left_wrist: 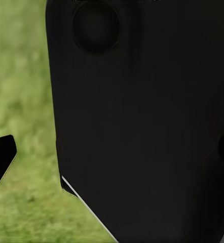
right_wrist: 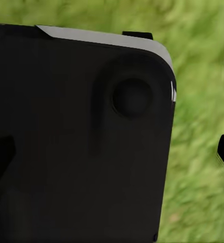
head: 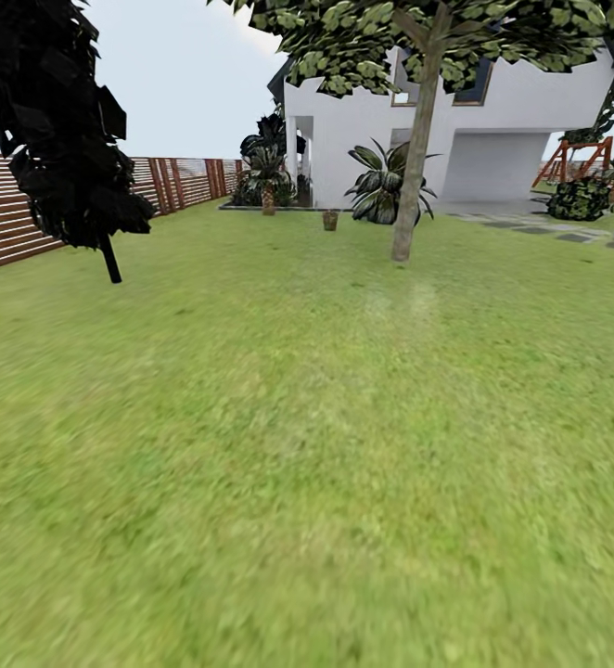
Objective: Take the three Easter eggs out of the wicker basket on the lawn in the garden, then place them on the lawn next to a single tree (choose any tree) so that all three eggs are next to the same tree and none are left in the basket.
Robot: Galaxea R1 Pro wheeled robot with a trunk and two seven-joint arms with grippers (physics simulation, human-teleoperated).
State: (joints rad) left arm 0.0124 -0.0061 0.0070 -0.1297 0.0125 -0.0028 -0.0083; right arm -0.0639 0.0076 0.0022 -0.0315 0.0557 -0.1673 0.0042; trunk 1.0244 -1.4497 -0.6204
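From the head camera I am looking out over the lawn [head: 307, 445], which is spreading wide and green from my feet toward the house [head: 492, 130] at 12 o'clock. A small brown object, which I am taking for the wicker basket [head: 330, 220], is sitting far off on the grass at about 12 o'clock, just in front of the house wall; it is too small for me to tell whether any eggs are lying in it. The tree [head: 415, 158] with the pale trunk is standing at 1 o'clock, to the right of the basket and nearer to me. A dark-leaved tree [head: 61, 121] is leaning in at 10 o'clock, with the slatted fence [head: 10, 209] running behind it. Palms [head: 268, 172] are crowding the house corner, and grey paving slabs [head: 567, 232] are lying at 2 o'clock.

On the left wrist camera I am seeing a large black body panel [left_wrist: 142, 121] blocking most of the picture, blurred grass beside it, and a dark tip at the edge. I cannot tell whether the left gripper is open or closed.

On the right wrist camera another black panel [right_wrist: 81, 136] with a pale edge is sitting over the grass. I cannot tell the right gripper's state either.
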